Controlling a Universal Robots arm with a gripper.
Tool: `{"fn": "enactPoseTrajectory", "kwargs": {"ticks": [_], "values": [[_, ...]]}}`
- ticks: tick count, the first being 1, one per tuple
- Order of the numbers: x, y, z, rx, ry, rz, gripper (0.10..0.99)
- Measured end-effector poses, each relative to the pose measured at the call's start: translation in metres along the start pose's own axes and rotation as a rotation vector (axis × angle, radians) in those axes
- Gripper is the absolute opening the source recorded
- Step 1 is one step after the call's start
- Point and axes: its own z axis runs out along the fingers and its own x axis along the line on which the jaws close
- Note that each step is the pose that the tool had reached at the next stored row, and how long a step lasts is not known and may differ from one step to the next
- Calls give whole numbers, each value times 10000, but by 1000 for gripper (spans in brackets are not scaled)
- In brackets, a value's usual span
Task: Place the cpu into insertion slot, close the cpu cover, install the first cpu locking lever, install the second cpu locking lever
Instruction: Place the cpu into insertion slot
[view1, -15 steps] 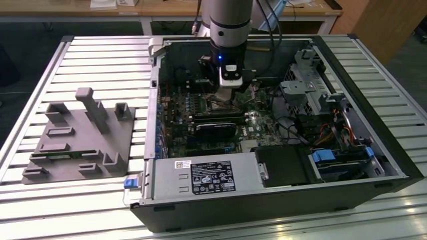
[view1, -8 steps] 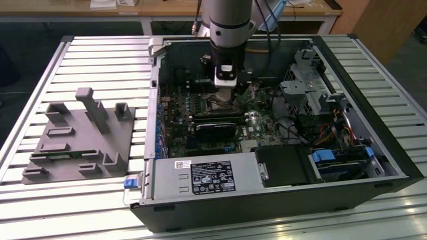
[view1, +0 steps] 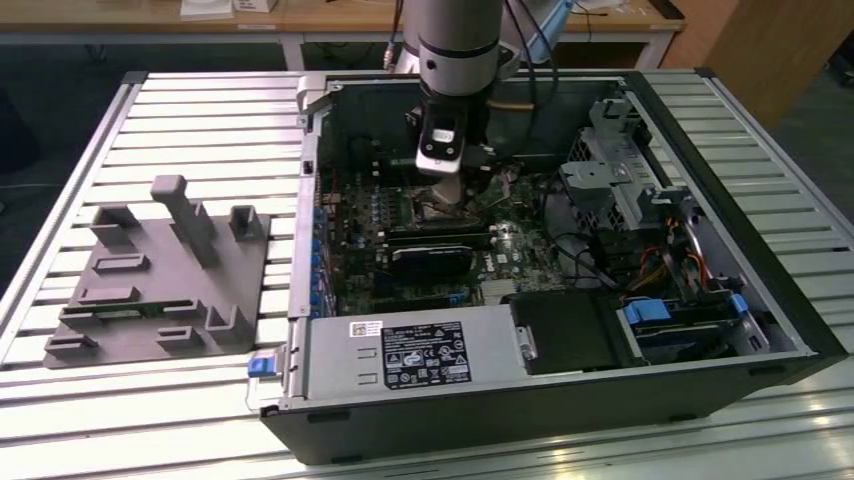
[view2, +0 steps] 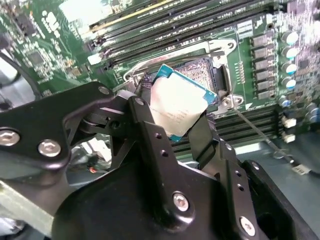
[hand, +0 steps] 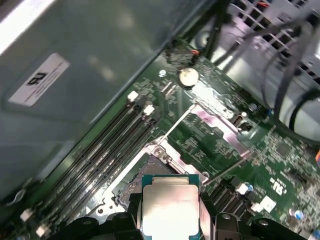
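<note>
My gripper (view1: 446, 192) reaches down into the open computer case, over the green motherboard. In both wrist views it is shut on the cpu (view2: 176, 104), a silvery square chip with a teal edge, clamped between two black fingers (view2: 150, 131). The cpu (hand: 170, 205) hangs tilted just above the insertion slot (view2: 202, 70), whose dark centre and metal rim (hand: 165, 152) are uncovered. The shiny cpu cover (hand: 220, 119) is swung open on the slot's far side. Two thin locking levers (hand: 176, 124) (hand: 226, 171) stick up free beside it.
Long black memory slots (hand: 107, 150) run beside the socket. A power supply (view1: 414, 355), a drive cage (view1: 617, 170) and cables (view1: 667, 265) crowd the case. A grey fixture block (view1: 154, 275) sits on the slatted table at the exterior view's left.
</note>
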Motion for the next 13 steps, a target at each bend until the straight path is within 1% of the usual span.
{"fn": "enactPoseTrajectory", "kwargs": {"ticks": [13], "values": [[0, -2, 15, 6, -241, 2349, 541]]}}
